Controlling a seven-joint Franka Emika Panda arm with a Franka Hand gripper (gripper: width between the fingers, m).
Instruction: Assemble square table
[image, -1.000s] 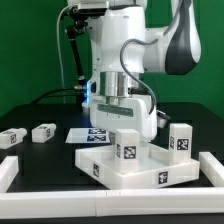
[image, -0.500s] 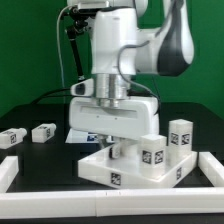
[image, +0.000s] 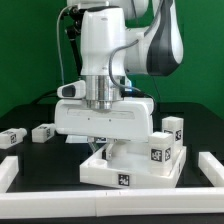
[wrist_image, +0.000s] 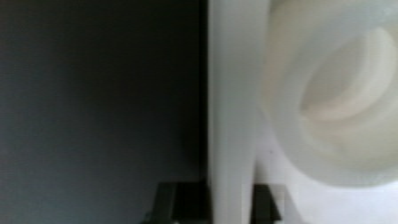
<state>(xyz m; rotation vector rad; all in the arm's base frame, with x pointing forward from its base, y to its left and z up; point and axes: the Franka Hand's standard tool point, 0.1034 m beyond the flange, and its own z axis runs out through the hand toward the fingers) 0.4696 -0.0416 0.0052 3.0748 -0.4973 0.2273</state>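
- The end effector (image: 107, 148) reached down from the arm's wide white hand to the edge of the tabletop (image: 95, 168) at the exterior view's left.
- In the wrist view the picture was blurred. A thin white wall of the tabletop (wrist_image: 231, 100) stood between the two dark fingers (wrist_image: 178, 203), and both seemed to press on it. So the end effector (wrist_image: 222, 200) was closed on the tabletop.
- The tabletop lay on the dark table (image: 40, 190), in the middle and toward the exterior view's right, with one corner turned to the camera.
- One leg block (image: 160, 150) stood on the tabletop's corner at the exterior view's right.
- A second leg block (image: 172, 130) stood just behind it. Whether this one was on the tabletop or on the table could not be told.
- Two more leg blocks (image: 12, 136) (image: 43, 131) lay on the table at the exterior view's left, well apart from the tabletop.
- White border bars (image: 8, 170) (image: 212, 168) lay at both sides.
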